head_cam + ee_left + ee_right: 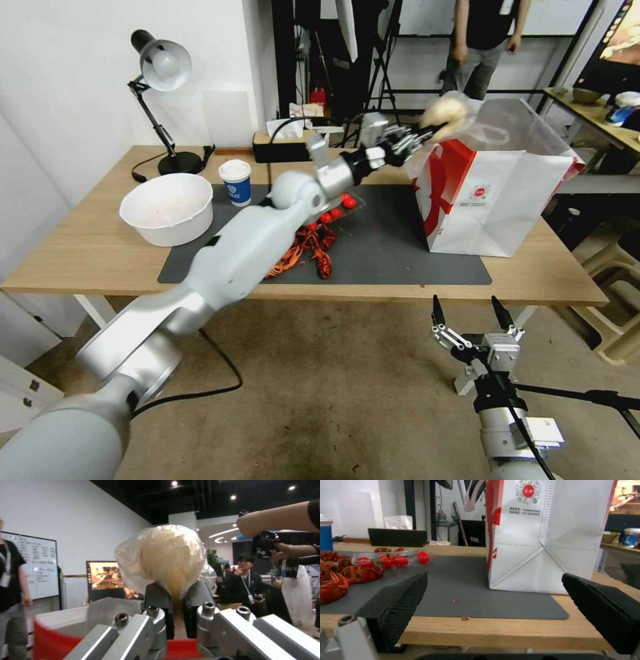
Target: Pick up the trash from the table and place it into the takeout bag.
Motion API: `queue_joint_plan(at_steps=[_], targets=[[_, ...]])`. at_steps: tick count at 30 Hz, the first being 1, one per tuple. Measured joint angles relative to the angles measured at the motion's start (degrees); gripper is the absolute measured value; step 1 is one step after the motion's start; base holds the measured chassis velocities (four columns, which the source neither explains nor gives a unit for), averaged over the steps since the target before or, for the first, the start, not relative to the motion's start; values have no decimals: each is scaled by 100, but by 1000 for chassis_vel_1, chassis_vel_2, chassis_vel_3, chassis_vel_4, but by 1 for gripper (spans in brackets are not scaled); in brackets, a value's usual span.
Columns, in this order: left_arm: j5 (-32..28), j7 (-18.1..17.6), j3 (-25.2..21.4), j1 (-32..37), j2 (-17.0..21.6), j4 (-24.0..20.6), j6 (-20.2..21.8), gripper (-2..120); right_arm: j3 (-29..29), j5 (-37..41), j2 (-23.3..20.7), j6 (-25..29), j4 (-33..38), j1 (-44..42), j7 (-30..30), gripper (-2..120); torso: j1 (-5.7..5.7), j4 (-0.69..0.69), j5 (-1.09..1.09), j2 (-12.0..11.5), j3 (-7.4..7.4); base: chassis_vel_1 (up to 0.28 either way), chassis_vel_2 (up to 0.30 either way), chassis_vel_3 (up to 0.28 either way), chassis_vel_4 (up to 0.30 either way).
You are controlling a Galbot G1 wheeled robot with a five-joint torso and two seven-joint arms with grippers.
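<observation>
Reaching across the table (pixel 100 257) in a long diagonal, the left arm holds the left gripper (pixel 427 135) raised just above the open top of the takeout bag (pixel 493 200), at the bag's red-panelled side. Its jaws are pinched on a crumpled clear plastic wrapper with a beige ball inside (pixel 165 557), which bulges above the fingertips (pixel 160 597). The bag stands upright on the dark grey mat (pixel 387 253). Well away from the bag, toward the desk lamp (pixel 160 73), sit a blue-and-white lidded paper cup (pixel 236 181) and a white bowl (pixel 167 208); nearer the bag lie red crayfish (pixel 310 250) and a clear tray of cherry tomatoes (pixel 391 559). The right gripper (pixel 470 313) hangs just above table height at the front edge in front of the bag, jaws spread wide.
</observation>
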Motion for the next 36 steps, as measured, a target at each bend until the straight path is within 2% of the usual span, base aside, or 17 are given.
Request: queue_joint_plan(at_steps=[4,8,16,20,25,30,35,36], targets=[[16,11,58,-210,-282,313,-36,5,10,0,-12,19,-27,7,0,100,0,0,1,0,0,0,0,0,0],[100,39,129,-708,-792,1041,-95,5,12,9,-26,64,-77,26,-2,100,0,-3,0,0,0,0,0,0,0],[193,77,368,-1055,-839,1529,-137,5,4,17,-27,115,-117,30,-11,100,-1,1,0,0,0,0,0,0,0],[419,73,670,-1348,-826,1975,-210,5,10,46,-55,149,-130,30,-14,100,-1,1,-1,0,0,0,0,0,0],[693,101,1058,-1631,-813,2220,-290,5,23,58,-87,166,-132,26,-16,100,-1,0,-1,0,0,0,0,0,0],[928,88,1243,-1748,-806,2306,-388,5,23,61,-88,174,-130,24,-18,100,-1,0,-1,0,0,0,0,0,0],[1136,89,1340,-1793,-804,2301,-436,19,24,63,-87,188,-130,24,-19,100,-1,1,-1,0,0,0,0,0,0],[1200,89,1371,-1807,-803,2296,-447,27,23,65,-87,192,-130,24,-19,100,-1,0,-1,0,0,0,0,0,0]])
